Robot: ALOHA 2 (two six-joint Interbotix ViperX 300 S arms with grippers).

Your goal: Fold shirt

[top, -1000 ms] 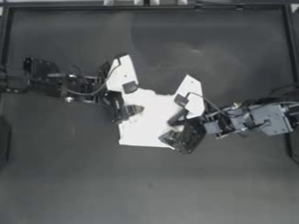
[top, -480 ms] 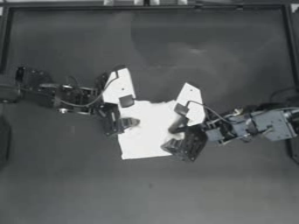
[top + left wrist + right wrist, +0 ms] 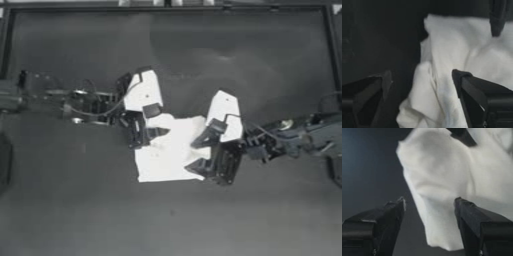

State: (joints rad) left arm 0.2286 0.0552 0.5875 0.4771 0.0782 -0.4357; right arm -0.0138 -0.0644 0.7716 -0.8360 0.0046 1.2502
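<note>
Shirt (image 3: 170, 150): bunched mid-desk (image 3: 80, 210), narrower than a second before. Your left gripper (image 3: 143, 132) and right gripper (image 3: 208, 154) were at its side edges, jaws of both open, gripping nothing; folding looked barely begun

Both arms are at the sides, with the shirt (image 3: 170, 150) lying between their opened jaws.

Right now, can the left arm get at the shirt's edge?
Probably yes: the left gripper has its jaws open astride a fold at the edge of the shirt, with nothing gripped between them. The right gripper works the opposite side.
</note>
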